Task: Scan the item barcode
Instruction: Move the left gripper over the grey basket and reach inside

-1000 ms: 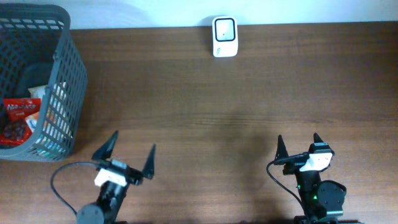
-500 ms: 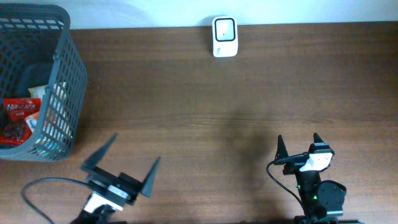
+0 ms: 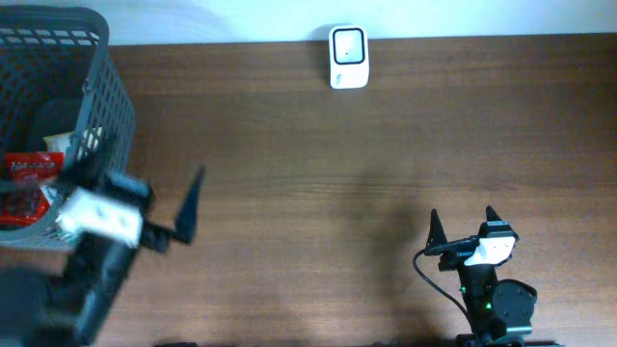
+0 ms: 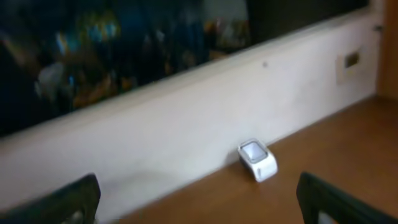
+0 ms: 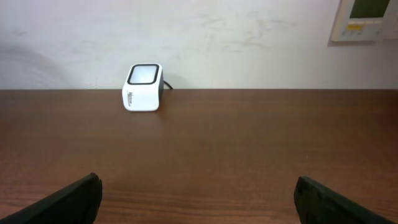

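One change: left gripper, jaws apart, risen and swung toward basket; right gripper unmoved, apart.

Wooden table, white wall, wall panel.

In the overhead view the left hand is smeared to a blur, and one side of it merges with the basket wall. The basket is cut off by the left edge. The red packet inside shows only partly behind the mesh, its print unreadable. The left wrist view is soft throughout: the dark band along the top holds only vague coloured shapes. Lettering on the scanner is too small to read.
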### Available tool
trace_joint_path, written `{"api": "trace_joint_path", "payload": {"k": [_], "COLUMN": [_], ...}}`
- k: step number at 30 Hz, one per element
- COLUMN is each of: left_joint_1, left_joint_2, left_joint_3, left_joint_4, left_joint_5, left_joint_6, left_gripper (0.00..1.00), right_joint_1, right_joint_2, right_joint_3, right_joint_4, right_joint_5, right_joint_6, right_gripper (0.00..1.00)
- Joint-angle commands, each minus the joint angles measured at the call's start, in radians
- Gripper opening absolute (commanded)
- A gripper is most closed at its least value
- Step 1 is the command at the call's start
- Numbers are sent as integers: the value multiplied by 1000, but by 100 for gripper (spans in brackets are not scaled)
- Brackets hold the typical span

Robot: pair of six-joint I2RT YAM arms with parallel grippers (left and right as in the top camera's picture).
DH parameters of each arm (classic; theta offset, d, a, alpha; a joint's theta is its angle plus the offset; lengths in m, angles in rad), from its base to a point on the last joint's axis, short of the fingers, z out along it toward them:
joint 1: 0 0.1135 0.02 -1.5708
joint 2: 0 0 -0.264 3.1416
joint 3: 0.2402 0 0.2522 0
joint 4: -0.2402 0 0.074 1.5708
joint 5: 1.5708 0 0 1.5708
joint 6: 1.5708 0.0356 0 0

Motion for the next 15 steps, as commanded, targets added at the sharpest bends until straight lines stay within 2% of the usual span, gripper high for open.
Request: {"api": "trace_joint_path", "payload": {"k": [1,3,5,7,10,15], "left_joint_1": [4,4,4,5,45,342], "left_joint_2": [302,476,615,714,810,942], "left_joint_3": [398,642,851,976,1096,1225], "left_joint_4": [-315,-519,-661,-699,-702,-692], "left_joint_5": [-375,-506,-469,-478,-595,-403], "left_joint_6": [-8,-8,-8,-18,-232,-333], "left_gripper": [99,99,99,99,99,99], "right_joint_1": [-6,-6,-6,-6,-6,-6], "right_joint_2": [-6,-6,-6,-6,-6,-6], "right_joint_3": [-7,-7,-7,-7,-7,-7], "right_joint_4": [-2,-2,-2,-2,-2,-2], "right_joint_5": [-2,-2,-2,-2,-2,-2], "right_joint_6": [3,3,3,3,3,3], "right_gripper": [98,98,98,98,98,98]}}
